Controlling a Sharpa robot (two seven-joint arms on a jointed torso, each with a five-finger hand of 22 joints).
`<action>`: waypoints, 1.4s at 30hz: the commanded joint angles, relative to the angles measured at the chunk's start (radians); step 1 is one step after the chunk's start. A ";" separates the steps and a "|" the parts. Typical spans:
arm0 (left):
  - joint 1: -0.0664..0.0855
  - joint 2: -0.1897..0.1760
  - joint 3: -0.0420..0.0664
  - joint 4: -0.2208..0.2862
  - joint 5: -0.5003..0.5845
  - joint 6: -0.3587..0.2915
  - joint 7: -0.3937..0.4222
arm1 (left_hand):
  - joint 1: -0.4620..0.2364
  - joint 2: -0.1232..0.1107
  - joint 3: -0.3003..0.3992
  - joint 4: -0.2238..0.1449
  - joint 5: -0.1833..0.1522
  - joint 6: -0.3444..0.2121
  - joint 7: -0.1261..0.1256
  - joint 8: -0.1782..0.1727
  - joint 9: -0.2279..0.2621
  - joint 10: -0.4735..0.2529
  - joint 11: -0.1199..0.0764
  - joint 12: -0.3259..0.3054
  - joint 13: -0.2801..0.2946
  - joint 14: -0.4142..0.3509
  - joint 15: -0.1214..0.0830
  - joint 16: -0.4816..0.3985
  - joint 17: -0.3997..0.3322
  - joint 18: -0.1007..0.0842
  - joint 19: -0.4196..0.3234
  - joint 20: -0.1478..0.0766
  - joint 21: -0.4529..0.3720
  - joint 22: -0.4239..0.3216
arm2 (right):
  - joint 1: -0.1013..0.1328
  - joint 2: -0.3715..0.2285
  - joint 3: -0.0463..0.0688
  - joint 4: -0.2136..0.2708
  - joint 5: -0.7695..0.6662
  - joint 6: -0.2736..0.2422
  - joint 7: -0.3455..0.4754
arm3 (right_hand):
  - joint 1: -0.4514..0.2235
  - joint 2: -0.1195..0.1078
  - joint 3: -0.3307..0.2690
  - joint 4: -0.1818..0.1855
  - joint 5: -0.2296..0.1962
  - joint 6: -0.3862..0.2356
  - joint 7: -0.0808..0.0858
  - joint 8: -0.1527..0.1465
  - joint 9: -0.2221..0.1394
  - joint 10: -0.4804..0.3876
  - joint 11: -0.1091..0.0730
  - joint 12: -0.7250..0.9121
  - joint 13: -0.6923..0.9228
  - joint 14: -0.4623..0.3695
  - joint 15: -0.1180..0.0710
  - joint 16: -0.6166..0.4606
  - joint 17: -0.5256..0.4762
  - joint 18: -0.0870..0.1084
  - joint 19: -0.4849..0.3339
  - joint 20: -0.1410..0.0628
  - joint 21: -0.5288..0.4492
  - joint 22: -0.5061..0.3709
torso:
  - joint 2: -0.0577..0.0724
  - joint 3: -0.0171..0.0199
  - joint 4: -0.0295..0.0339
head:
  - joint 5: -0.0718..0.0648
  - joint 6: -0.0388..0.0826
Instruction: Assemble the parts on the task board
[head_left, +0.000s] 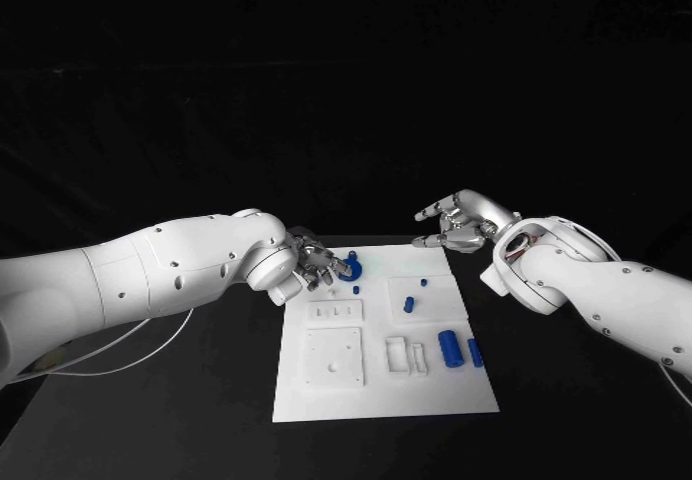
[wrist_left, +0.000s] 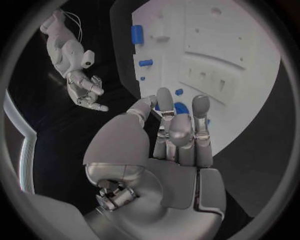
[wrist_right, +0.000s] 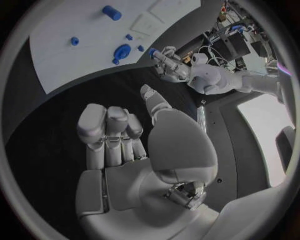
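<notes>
**Left hand at the board's far-left corner, right hand off the far-right corner**

The white board (head_left: 387, 385) lies in the middle of the black table (head_left: 173, 420), its long side running from near to far.

The left hand (head_left: 315, 268) sits over the far-left corner of the board. Its fingers (wrist_left: 181, 131) are curled in close together, and their tips hold a small blue part above the board, apart from a blue ring (head_left: 352, 268) that lies at that corner. In the left wrist view the ring (wrist_left: 180, 107) shows just past the fingertips, partly hidden by them.

The right hand (head_left: 459, 224) hovers above the table just beyond the board's far-right corner, apart from the board. It holds nothing: the right wrist view shows its fingers (wrist_right: 107, 131) together and bent, the thumb off to one side, with bare dark table in front of the palm.

Other blue parts rest on the board. A small peg (head_left: 423, 290) and a short upright piece (head_left: 408, 304) stand in the far-right part, near each other. Nearer, by the right edge, a larger cylinder (head_left: 450, 347) lies lengthwise with a slimmer bar (head_left: 475, 352) just beside it on the right. The near-left part of the board carries a raised white square plate (head_left: 332, 357), and a smaller white panel with slots (head_left: 340, 311) sits farther along the left side. A pale cable (head_left: 123, 355) trails across the table under the left arm.
</notes>
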 joint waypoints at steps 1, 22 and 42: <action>-0.009 0.002 -0.005 0.007 -0.071 -0.040 -0.018 | 0.006 0.012 0.001 0.007 0.002 0.115 -0.084 -0.005 0.661 0.048 -0.006 0.008 0.001 0.006 0.003 0.009 0.007 -0.007 0.004 0.007 -0.007 0.007 | 0.001 0.004 0.009 -0.014 0.058 0.002 0.028 | -0.002 0.008 0.001 -0.009 0.007 0.008 0.002 -0.003 0.002 -0.007 -0.001 -0.008 -0.004 -0.001 0.005 -0.006 -0.003 0.009 0.065 0.005 -0.008 0.123 | 0.003 -0.0006 0.0000 | 0.002 -0.011; -0.049 0.010 -0.015 0.011 -0.139 -0.066 -0.024 | 0.002 0.015 -0.019 0.002 -0.001 0.168 -0.100 0.009 0.793 0.048 -0.011 0.071 -0.066 0.019 0.008 0.056 0.065 0.003 0.015 0.020 -0.029 0.054 | 0.012 0.040 0.030 -0.095 0.093 0.014 0.031 | -0.009 0.012 0.001 -0.022 0.037 0.008 0.002 -0.003 0.001 -0.014 -0.002 -0.019 -0.017 -0.001 0.004 -0.014 -0.004 0.008 0.065 0.004 -0.015 0.122 | 0.002 -0.0002 -0.0014 | 0.009 -0.048; -0.054 0.006 -0.015 0.016 -0.222 0.017 -0.057 | -0.059 0.038 0.006 -0.069 0.062 0.177 -0.109 0.078 0.801 0.048 -0.016 0.151 -0.156 0.034 0.011 0.107 0.112 0.011 0.053 0.032 -0.078 0.143 | 0.013 0.047 0.030 -0.105 0.097 0.027 0.026 | -0.013 0.014 -0.001 -0.027 0.050 0.016 0.001 -0.003 0.002 -0.017 -0.002 -0.022 -0.022 -0.001 0.003 -0.018 -0.006 0.008 0.065 0.003 -0.019 0.122 | 0.002 0.0006 -0.0013 | 0.014 -0.070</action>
